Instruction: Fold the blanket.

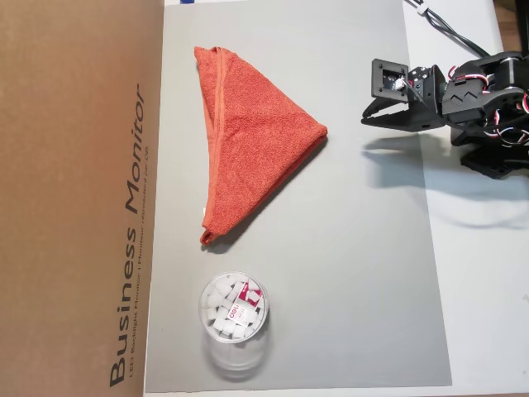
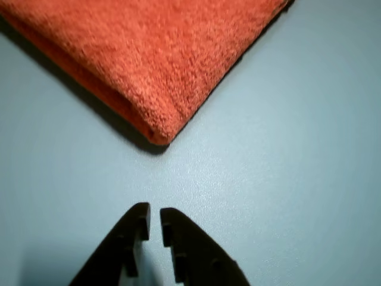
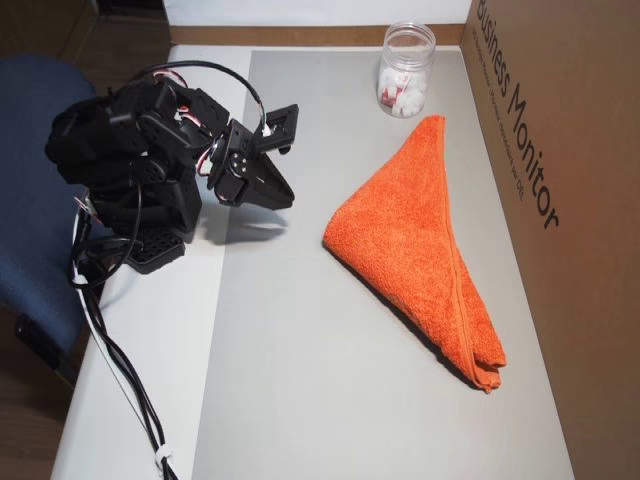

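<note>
Although the arm is drawn back near its base, the gripper is seen plainly in the wrist view: its two dark fingers stand almost pressed together, a thin slit between the tips, and nothing is pinched. In both overhead views it hangs clear of the cloth, over the edge of the grey mat.

The blanket lies on the mat as a triangle, apparently already doubled corner to corner. One folded corner points straight at the gripper; in the wrist view this corner sits directly ahead of the fingertips, near but apart from them, with bare mat between. The hemmed long edge lies on the far side from the arm, running alongside the brown cardboard box.

The long axis of the triangle thus runs crosswise to the gripper's line of approach, and the nearest graspable part is the pointed corner. Judged from this layout, a further fold would call for the fingers to spread, advance to that corner, and carry it toward the hemmed edge. Whether the layers at the corner lie flush cannot be told from the wrist view, which is soft there.

A clear plastic cup of small white pieces stands on the mat beyond one end of the blanket, well apart from the gripper.
</note>
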Motion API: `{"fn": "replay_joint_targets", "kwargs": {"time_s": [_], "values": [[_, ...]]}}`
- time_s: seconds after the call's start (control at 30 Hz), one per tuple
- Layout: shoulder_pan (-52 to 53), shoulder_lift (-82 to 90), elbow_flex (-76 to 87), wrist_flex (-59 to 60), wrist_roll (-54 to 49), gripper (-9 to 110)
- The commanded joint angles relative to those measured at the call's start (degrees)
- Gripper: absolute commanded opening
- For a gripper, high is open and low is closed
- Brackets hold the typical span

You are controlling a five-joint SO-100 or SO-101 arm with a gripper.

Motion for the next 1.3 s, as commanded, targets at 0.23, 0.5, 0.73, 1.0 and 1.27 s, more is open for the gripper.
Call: {"fn": "replay_joint_targets", "kwargs": {"time_s": [0.23,0.5,0.73,1.0,1.27], "values": [[0.1,0.7,3.6,-0.8,-0.3,0],[-0.9,0.7,3.6,2.5,0.8,0],[-0.9,0.7,3.6,13.1,0.8,0],[-0.9,0.8,3.6,20.7,0.8,0],[-0.8,0.8,3.6,22.1,0.3,0]]}}
